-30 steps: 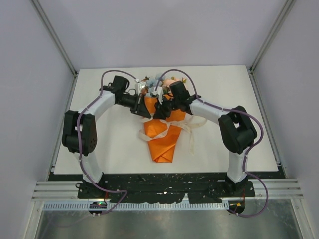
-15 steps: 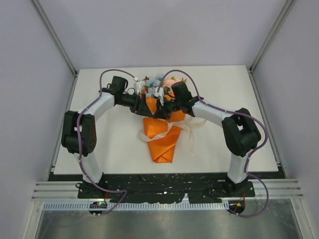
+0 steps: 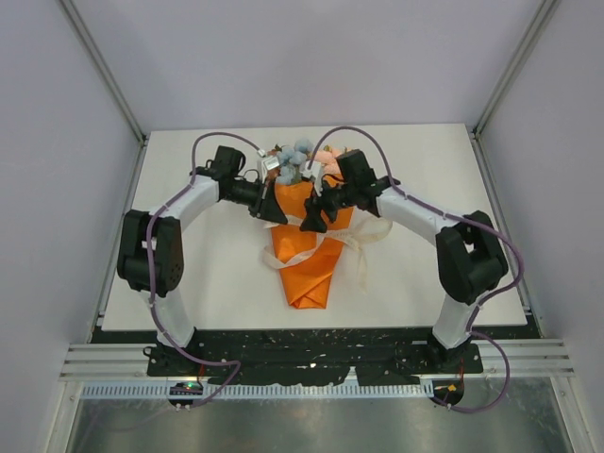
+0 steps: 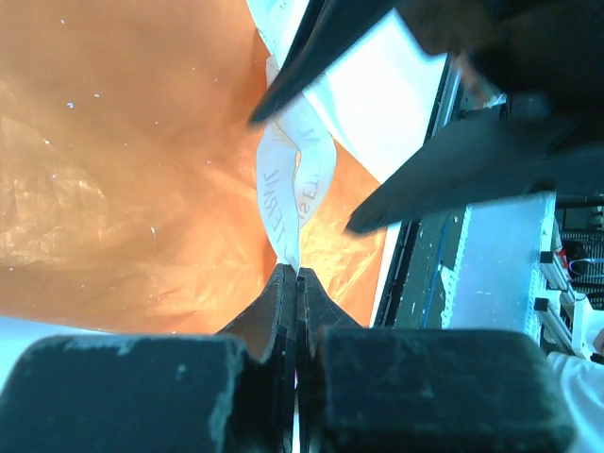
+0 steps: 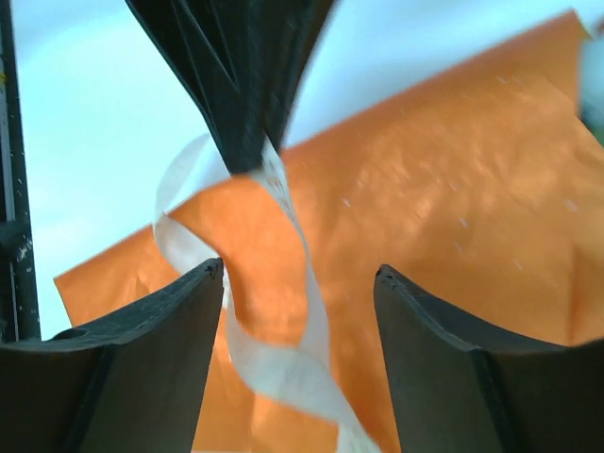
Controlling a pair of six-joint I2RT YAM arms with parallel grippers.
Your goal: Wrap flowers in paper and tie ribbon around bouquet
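The bouquet (image 3: 304,255) is lying at the centre of the table (image 3: 189,274). The flowers (image 3: 294,162) are pointing to 12 o'clock and the tip of the orange paper (image 4: 123,170) cone to 6 o'clock. The ribbon (image 4: 298,179) is crossing the cone at its waist, and its loose tails are trailing off toward 4 o'clock on the table.

A twisted length of ribbon is rising from the paper into the left gripper (image 4: 295,278). That gripper is reaching in from 10 o'clock, and its fingers are pressing fully together on the strand. The right gripper (image 5: 298,272), coming from 2 o'clock, is standing with its jaws wide apart on either side of the same strand and is gripping nothing.

Compared with a second ago, the right claw is sitting slightly nearer 3 o'clock and its elbow is swinging outward toward 3 o'clock. The left wrist is staying almost where it was.

Judged from this, the ribbon is passing from right to left in a hand-over partway through the tie. The wrap looks complete, but no finished knot is showing. The right claw is probably needing a fresh hold on the free tail.
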